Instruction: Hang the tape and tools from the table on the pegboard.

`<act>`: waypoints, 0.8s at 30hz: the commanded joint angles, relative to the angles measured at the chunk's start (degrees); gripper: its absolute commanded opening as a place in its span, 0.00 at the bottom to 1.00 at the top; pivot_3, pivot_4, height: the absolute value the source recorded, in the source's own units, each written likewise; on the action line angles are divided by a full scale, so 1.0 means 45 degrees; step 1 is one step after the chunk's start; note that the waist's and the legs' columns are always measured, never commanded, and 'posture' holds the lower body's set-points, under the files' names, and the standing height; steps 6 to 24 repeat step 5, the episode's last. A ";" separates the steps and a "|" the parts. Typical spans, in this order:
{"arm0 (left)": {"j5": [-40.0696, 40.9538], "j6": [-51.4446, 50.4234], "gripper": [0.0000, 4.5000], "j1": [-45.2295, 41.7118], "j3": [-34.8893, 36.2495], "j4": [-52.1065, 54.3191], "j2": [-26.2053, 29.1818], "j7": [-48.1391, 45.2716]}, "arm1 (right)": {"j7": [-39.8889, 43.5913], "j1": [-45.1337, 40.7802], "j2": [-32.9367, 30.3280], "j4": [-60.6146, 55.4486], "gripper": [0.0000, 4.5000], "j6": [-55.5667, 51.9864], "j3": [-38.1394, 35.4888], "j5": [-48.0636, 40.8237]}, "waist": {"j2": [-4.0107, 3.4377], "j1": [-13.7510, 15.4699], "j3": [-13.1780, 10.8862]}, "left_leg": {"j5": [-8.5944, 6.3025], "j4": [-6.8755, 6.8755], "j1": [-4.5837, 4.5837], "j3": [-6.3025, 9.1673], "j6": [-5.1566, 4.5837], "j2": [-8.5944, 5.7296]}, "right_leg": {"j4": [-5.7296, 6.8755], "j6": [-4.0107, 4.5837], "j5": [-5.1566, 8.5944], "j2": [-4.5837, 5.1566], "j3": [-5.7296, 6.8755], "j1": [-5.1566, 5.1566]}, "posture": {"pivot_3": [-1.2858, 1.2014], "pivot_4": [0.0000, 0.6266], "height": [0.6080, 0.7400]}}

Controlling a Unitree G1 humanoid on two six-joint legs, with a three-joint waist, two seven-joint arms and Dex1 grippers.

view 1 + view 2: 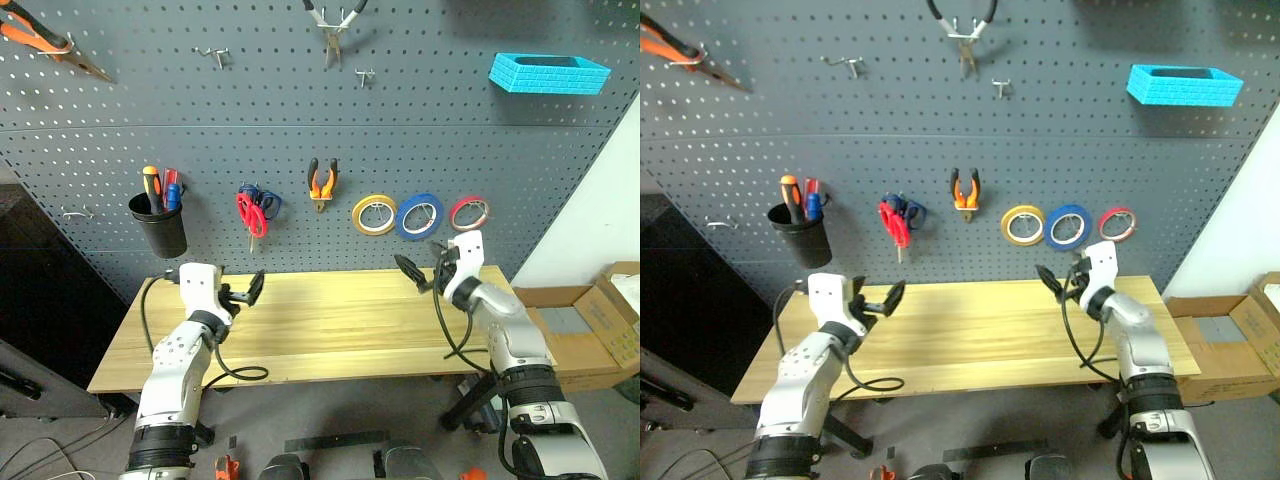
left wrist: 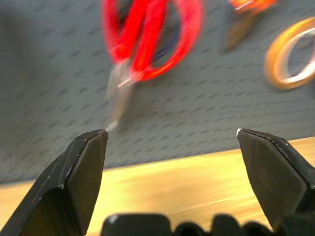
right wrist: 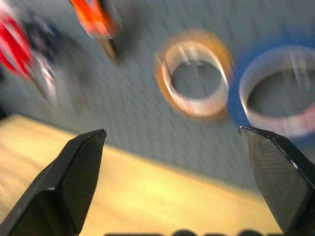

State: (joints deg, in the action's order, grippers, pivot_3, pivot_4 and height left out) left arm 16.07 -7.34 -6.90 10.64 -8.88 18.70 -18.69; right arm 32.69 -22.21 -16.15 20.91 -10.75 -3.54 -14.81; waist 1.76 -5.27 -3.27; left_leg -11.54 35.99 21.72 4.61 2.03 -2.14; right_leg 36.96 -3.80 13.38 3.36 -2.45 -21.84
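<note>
The blue tape [image 1: 419, 215] hangs on the dark grey pegboard [image 1: 480, 140], between a yellow roll [image 1: 373, 214] and a red roll [image 1: 469, 212]. The red-handled scissors [image 1: 251, 213] and the orange-and-black pliers [image 1: 321, 183] hang to their left. The blue-handled screwdriver [image 1: 173, 196] stands in a black cup [image 1: 160, 225] on the board. My left gripper [image 1: 243, 292] is open and empty over the table's [image 1: 320, 330] left part, pointing at the scissors [image 2: 147, 39]. Over the table's right end my right gripper [image 1: 424, 262] is open and empty, below the rolls [image 3: 275, 88].
A blue bin [image 1: 548, 73] is mounted at the board's upper right. Other pliers hang at the top middle [image 1: 333, 30] and top left [image 1: 40, 40]. Blue-handled scissors [image 1: 270, 203] sit behind the red ones. Cardboard boxes [image 1: 590, 325] stand right of the table.
</note>
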 commanded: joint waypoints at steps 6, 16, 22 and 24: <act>-0.0415 0.1359 0.99 -0.0413 0.0566 -0.1176 0.0183 -0.0039 | 0.0190 -0.0227 -0.0312 0.1356 1.00 0.1469 -0.0378 0.0186 | 0.0003 0.0029 0.0002 | 0.0000 0.0002 0.0002 0.0009 0.0000 -0.0001 | -0.0005 0.0000 0.0001 0.0000 0.0003 0.0008 | 0.48 0.00 1.00; -0.0415 0.1359 0.99 -0.0413 0.0566 -0.1176 0.0183 -0.0039 | 0.0190 -0.0227 -0.0312 0.1356 1.00 0.1469 -0.0378 0.0186 | 0.0003 0.0029 0.0002 | 0.0000 0.0002 0.0002 0.0009 0.0000 -0.0001 | -0.0005 0.0000 0.0001 0.0000 0.0003 0.0008 | 0.48 0.00 1.00; -0.0415 0.1359 0.99 -0.0413 0.0566 -0.1176 0.0183 -0.0039 | 0.0190 -0.0227 -0.0312 0.1356 1.00 0.1469 -0.0378 0.0186 | 0.0003 0.0029 0.0002 | 0.0000 0.0002 0.0002 0.0009 0.0000 -0.0001 | -0.0005 0.0000 0.0001 0.0000 0.0003 0.0008 | 0.48 0.00 1.00; -0.0415 0.1359 0.99 -0.0413 0.0566 -0.1176 0.0183 -0.0039 | 0.0190 -0.0227 -0.0312 0.1356 1.00 0.1469 -0.0378 0.0186 | 0.0003 0.0029 0.0002 | 0.0000 0.0002 0.0002 0.0009 0.0000 -0.0001 | -0.0005 0.0000 0.0001 0.0000 0.0003 0.0008 | 0.48 0.00 1.00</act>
